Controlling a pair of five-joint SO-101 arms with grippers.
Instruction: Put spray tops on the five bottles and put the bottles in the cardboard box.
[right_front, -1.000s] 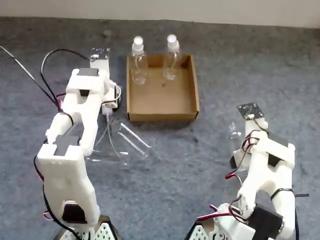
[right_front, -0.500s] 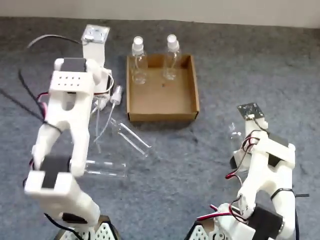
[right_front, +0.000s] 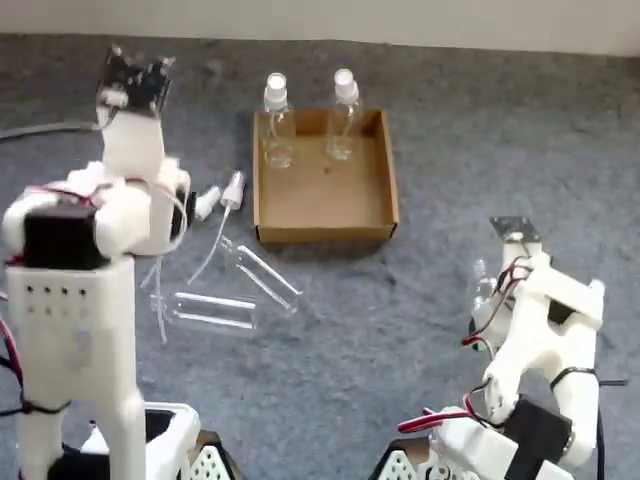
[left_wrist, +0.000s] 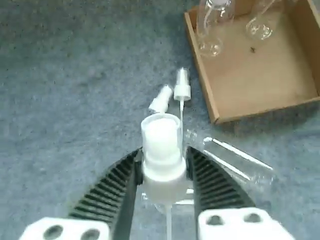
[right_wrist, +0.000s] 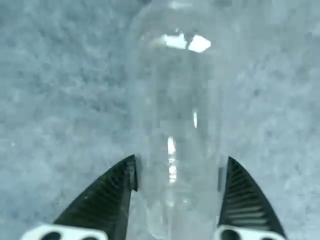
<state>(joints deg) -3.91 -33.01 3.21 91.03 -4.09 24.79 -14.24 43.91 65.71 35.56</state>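
Left gripper (left_wrist: 163, 156) is clamped on a spray top (left_wrist: 161, 145) above the tabletop (right_front: 480, 130); right gripper (right_wrist: 180, 165) is open around an uncapped clear bottle (right_wrist: 175, 100). Two capped bottles (right_front: 278, 125) stand in the cardboard box (right_front: 325, 236). Two bare bottles (right_front: 210, 310) and two loose spray tops (right_front: 232, 190) lie beside it, so three bottles seem left. The surface is grey and carpet-like, with a pale wall (right_front: 450, 20) behind.

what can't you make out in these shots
- Left wrist view: the spray top in the left gripper has its tube cut off by the frame edge, so the tip is unseen.
- Right wrist view: the bottle at the right gripper runs off the frame, so neck and base cannot be told apart.
- High view: the right arm partly hides that bottle; the left arm covers the table beneath it.
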